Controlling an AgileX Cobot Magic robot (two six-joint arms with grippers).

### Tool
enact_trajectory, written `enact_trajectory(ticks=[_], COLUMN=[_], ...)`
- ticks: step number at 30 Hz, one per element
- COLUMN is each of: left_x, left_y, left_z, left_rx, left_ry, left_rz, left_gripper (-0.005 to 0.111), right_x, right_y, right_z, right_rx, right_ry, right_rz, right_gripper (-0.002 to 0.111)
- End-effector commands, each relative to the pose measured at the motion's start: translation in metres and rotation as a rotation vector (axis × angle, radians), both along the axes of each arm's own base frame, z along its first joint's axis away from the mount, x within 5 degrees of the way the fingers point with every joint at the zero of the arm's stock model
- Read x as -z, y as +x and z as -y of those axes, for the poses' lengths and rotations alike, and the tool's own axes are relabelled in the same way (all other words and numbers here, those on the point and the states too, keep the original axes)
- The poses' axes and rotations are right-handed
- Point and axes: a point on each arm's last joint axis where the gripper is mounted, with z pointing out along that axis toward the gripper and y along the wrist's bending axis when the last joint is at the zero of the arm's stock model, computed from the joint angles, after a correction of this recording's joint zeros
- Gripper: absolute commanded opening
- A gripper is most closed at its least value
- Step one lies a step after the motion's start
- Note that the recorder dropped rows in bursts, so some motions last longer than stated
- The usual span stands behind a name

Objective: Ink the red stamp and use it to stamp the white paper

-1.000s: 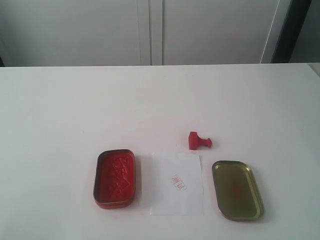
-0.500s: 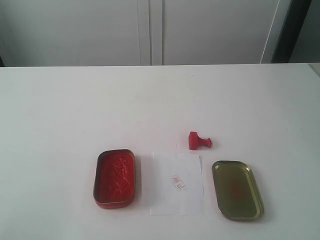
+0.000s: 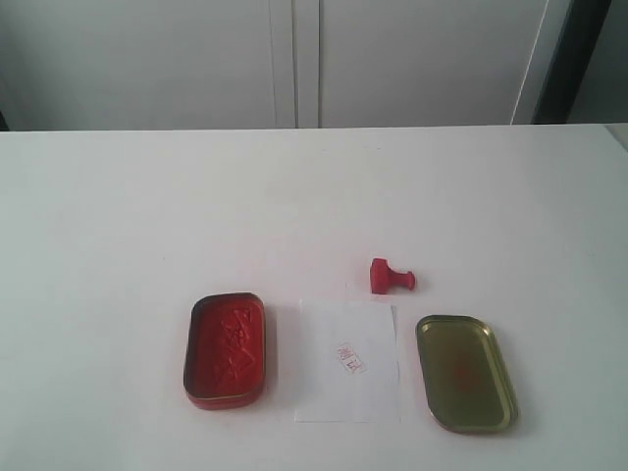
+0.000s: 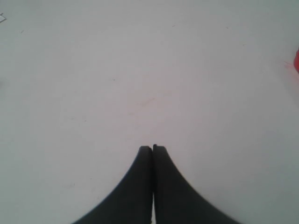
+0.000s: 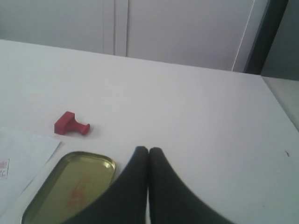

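Note:
The red stamp (image 3: 391, 276) lies on its side on the white table, just beyond the white paper (image 3: 347, 361), which bears a small red mark. The stamp (image 5: 70, 124) and a corner of the paper (image 5: 21, 156) also show in the right wrist view. My right gripper (image 5: 148, 149) is shut and empty, hovering beside the gold lid, well apart from the stamp. My left gripper (image 4: 153, 147) is shut with nothing in it, over bare table. Neither arm shows in the exterior view.
A red ink-pad tin (image 3: 226, 348) sits open to the left of the paper. Its gold lid (image 3: 466, 371) lies inside-up to the right, also seen as the lid (image 5: 70, 186) in the right wrist view. White cabinet doors (image 3: 294, 59) stand behind the table.

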Motion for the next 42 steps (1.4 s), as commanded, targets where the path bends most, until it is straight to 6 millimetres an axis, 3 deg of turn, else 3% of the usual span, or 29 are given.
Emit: enact_trajectory(ticks=[1, 42], left_x=[0.0039, 0.0039], left_y=[-0.0006, -0.0006], left_z=[0.0003, 0.0003], left_rx=[0.004, 0.004], left_ry=[-0.002, -0.002], left_rz=[-0.016, -0.016], left_gripper=[0.000, 0.000], right_x=[0.0189, 0.0236], right_y=[0.0021, 0.0030], right_z=[0.0003, 0.0054], right_rx=[0.007, 0.104], right_ry=[-0.011, -0.010], right_rz=[-0.038, -0.048], right_gripper=[0.000, 0.000])
